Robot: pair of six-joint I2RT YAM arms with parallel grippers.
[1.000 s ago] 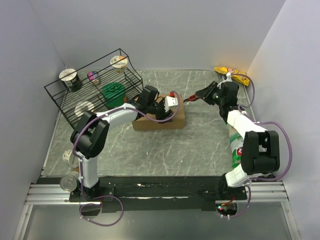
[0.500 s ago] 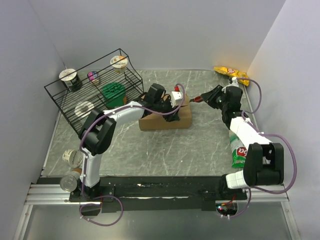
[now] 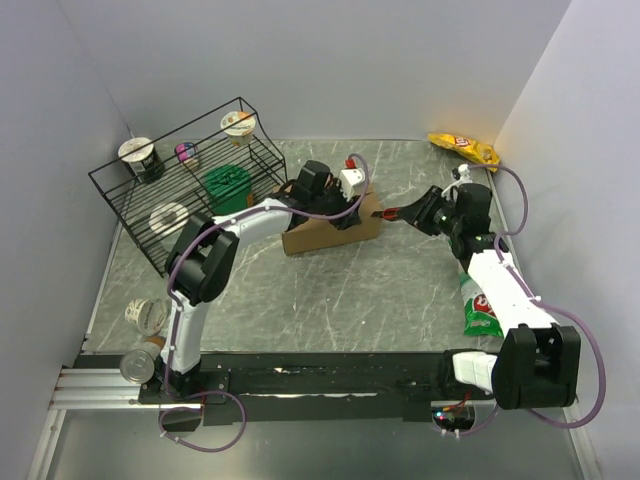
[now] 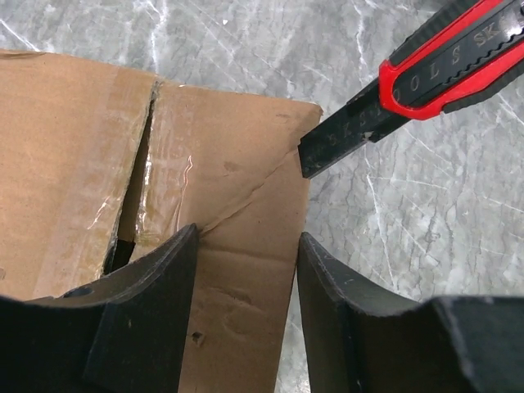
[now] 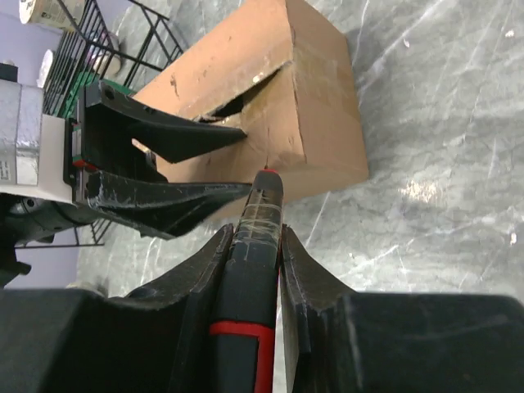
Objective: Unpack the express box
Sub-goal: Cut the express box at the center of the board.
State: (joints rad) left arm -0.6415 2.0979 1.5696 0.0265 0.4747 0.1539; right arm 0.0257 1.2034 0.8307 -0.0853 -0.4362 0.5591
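Right gripper [image 5: 255, 233] clamped on the knife [image 4: 434, 65] at the corner of the box [image 3: 335, 232], mid-table beneath the parted jaws of my left gripper [image 4: 247, 237]: I judge a push could skid the box they steady or nick those fingers [image 4: 155, 278].

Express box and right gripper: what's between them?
A red-and-black utility knife, clamped in the right gripper, spans the gap, its tip reaching the express box at a corner. Clearest in the left wrist view.

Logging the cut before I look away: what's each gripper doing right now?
Left gripper: fingers spread around the express box's end, holding it steady.
Right gripper: closed on the red-and-black utility knife.
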